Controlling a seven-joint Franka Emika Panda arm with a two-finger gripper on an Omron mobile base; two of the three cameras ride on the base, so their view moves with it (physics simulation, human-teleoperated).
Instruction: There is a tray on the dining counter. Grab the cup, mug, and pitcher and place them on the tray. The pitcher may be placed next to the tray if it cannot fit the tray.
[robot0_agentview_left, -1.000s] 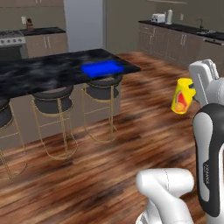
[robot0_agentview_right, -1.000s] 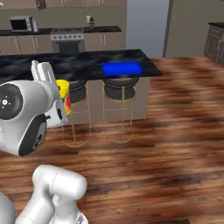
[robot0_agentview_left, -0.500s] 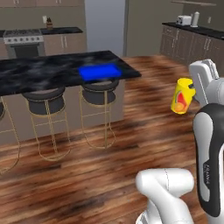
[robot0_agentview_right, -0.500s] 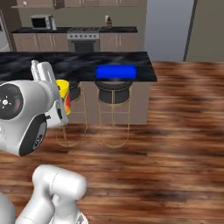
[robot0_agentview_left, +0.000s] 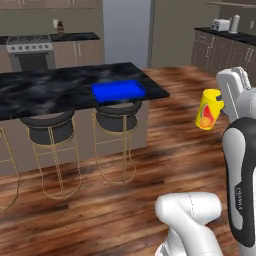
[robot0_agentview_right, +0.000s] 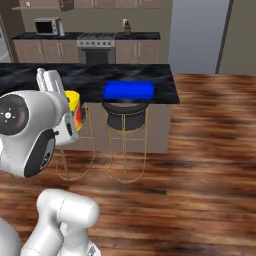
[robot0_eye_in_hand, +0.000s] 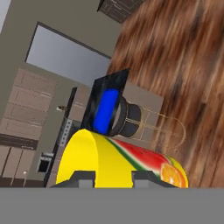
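The cup (robot0_agentview_left: 207, 110) rides in the air, clamped in the narrowly parted pincer (robot0_eye_in_hand: 113, 177), well short of the tray (robot0_agentview_left: 118, 90) on the desk (robot0_agentview_left: 45, 90). It's carrying; probably needs to close in, then lower it on.

Evenly and softly lit with no harsh glare, faint shadows under the stools (robot0_agentview_left: 117, 116), slightly blurred low-resolution rendering, hand view strongly tilted.

base views: behind arm, flanking, share tray (robot0_agentview_left: 118, 91) | hand view: rolled, along cup (robot0_eye_in_hand: 118, 162)
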